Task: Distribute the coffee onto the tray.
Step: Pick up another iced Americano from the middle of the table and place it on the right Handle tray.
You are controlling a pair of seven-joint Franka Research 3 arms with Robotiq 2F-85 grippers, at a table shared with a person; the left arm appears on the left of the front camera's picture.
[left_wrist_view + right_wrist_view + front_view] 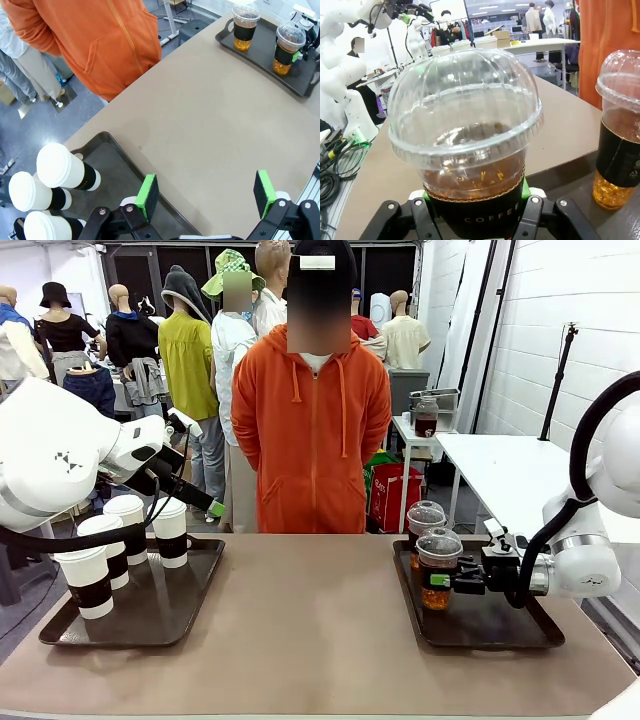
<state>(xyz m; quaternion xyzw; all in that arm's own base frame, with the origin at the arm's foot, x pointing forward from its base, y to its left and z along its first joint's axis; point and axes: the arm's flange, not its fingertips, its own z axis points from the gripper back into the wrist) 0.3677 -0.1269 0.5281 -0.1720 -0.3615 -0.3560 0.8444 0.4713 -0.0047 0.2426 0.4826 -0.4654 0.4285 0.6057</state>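
Note:
Several white lidded paper cups of coffee [105, 552] stand on the left dark tray [150, 628]; the left wrist view has three of them [65, 172] at its lower left. My left gripper [205, 502] hovers above that tray's right edge, open and empty [206, 195]. Two clear dome-lidded cups of brown coffee are on the right tray [500, 628]. My right gripper [437, 582] is shut on the nearer dome cup [470, 150], low over the tray. The other dome cup [425, 518] stands just behind it [620, 145].
A person in an orange hoodie [310, 430] stands at the table's far edge, hands behind the back. The brown tabletop [310, 620] lies bare between the trays. A white side table [510, 455] stands at the back right.

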